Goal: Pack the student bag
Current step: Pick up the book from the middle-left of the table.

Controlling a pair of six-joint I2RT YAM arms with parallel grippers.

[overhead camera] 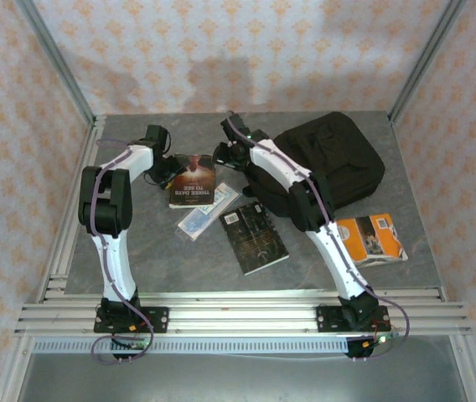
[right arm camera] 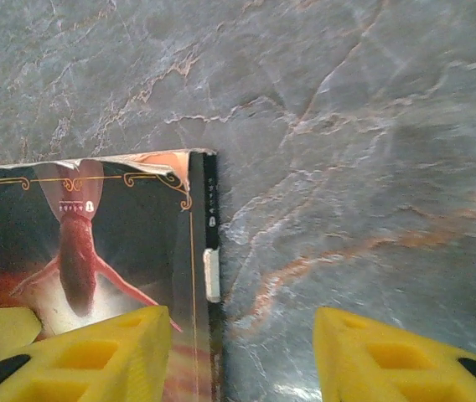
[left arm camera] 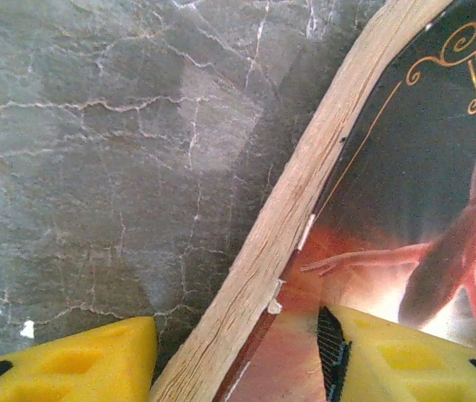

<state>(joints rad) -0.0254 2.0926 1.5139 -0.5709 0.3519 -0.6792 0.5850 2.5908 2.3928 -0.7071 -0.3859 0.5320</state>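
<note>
The bag (overhead camera: 330, 159), one black backpack, lies at the far right of the table (overhead camera: 137, 260), well right of the left arm and partly behind the right arm.

There are three books on the table. A red and dark book (overhead camera: 194, 180) lies at the far middle, a black book (overhead camera: 255, 239) near the middle, and an orange book (overhead camera: 372, 239) near the right edge, on the near side of the bag. One flat pale blue packet (overhead camera: 207, 209) lies between the red book and the black book, just beside both.

Two arms reach over the red book, one at each side. The left gripper (overhead camera: 168, 172) is at the book's left side. In its wrist view one yellow finger (left arm camera: 79, 360) is over bare table and the other (left arm camera: 406, 356) over the cover, with the book's page edge (left arm camera: 288, 226) between them. The jaws are partly apart and hold nothing.

The right gripper (overhead camera: 224, 155) is at the book's far right corner. In its wrist view one finger (right arm camera: 95, 352) is over the cover and the other (right arm camera: 389, 356) over bare table, well apart from the spine (right arm camera: 211, 251). Its jaws also stand apart and hold nothing.
</note>
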